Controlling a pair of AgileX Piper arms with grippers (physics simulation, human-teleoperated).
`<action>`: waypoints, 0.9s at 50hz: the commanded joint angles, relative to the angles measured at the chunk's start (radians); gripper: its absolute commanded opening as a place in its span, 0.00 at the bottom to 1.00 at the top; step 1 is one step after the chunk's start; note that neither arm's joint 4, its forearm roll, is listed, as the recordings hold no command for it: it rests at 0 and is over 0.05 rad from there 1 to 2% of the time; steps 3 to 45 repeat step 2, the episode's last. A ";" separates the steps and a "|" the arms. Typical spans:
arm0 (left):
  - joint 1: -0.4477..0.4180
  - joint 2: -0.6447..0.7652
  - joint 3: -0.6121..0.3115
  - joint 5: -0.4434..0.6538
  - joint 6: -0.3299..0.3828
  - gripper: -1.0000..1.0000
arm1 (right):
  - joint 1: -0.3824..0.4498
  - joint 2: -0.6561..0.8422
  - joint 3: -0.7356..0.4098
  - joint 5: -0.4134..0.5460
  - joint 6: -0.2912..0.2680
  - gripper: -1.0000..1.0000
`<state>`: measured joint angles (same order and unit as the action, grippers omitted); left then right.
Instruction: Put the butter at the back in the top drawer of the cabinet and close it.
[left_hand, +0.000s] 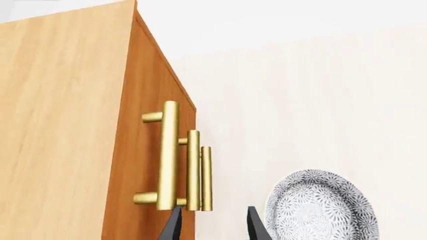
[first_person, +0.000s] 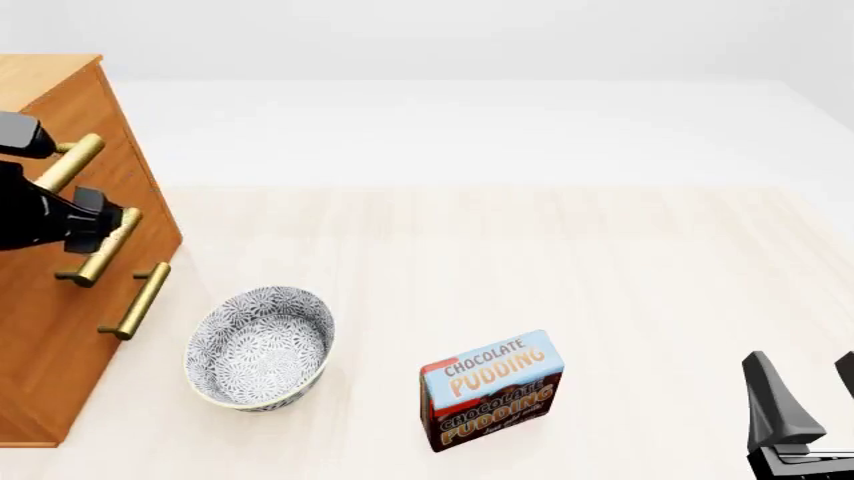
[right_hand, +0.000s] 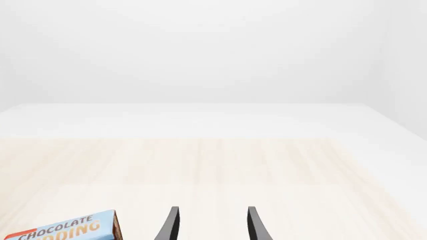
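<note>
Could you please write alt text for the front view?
A wooden cabinet with three closed brass-handled drawers stands at left, the left end effector beside its handles. A patterned bowl and Chocolate Pudding box sit on the table.

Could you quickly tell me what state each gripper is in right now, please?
Left gripper: open, holding nothing, near the cabinet handles.
Right gripper: open, empty.

The left gripper is black, with thin, tapering fingers. The right gripper (first_person: 805, 400) is matte black, its two thin, flat fingers (right_hand: 171, 225) tapering to pointed tips above a ribbed black base. No cables, screws or markings can be made out on either.
</note>
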<state>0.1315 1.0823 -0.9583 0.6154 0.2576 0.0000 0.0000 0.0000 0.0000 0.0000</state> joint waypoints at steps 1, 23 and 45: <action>-0.042 -0.046 -0.065 0.070 -0.071 1.00 | 0.000 0.000 0.000 0.000 0.000 1.00; -0.052 -0.072 -0.075 0.089 -0.070 1.00 | 0.000 0.000 0.000 0.000 0.000 1.00; -0.052 -0.072 -0.075 0.089 -0.070 1.00 | 0.000 0.000 0.000 0.000 0.000 1.00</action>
